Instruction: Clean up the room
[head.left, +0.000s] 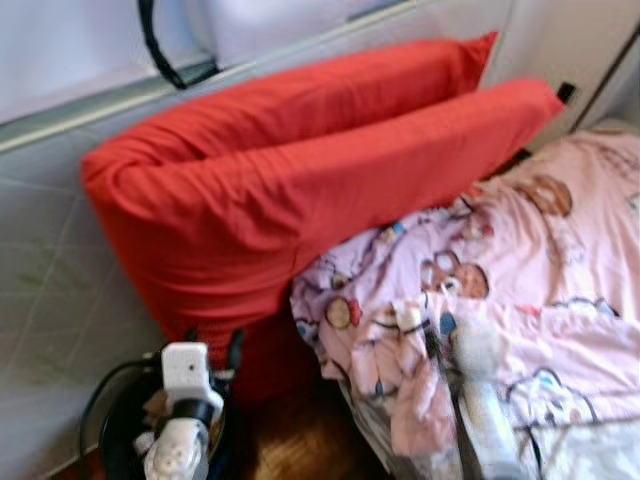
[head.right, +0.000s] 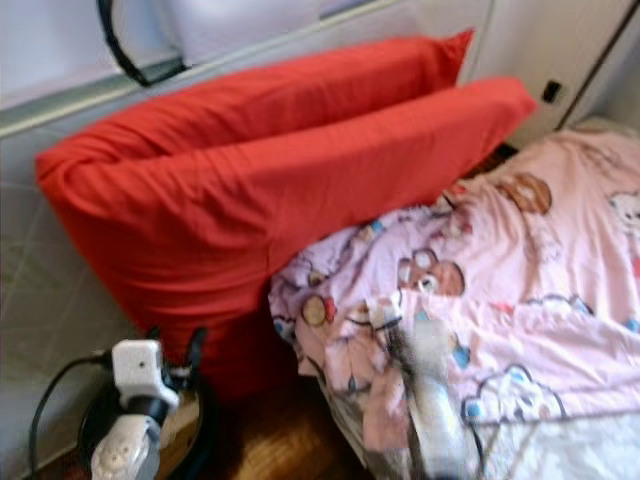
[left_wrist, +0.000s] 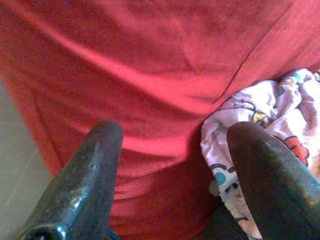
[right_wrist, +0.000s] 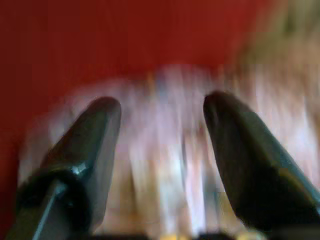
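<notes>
Presently listed: one long red cushion (head.left: 300, 190), folded double and leaning against the pale wall (head.left: 50, 250), its lower edge touching a pink cartoon-print blanket (head.left: 540, 290) bunched on the bed. Left pincer (left_wrist: 172, 165): fingers spread, holding nothing, just before the cushion and the blanket's corner. Right pincer (right_wrist: 162, 150): fingers spread, over the blanket, view blurred. Left arm (head.left: 180, 420) low, above a dark round bin (head.left: 115, 420) on the wooden floor (head.left: 300, 440).
</notes>
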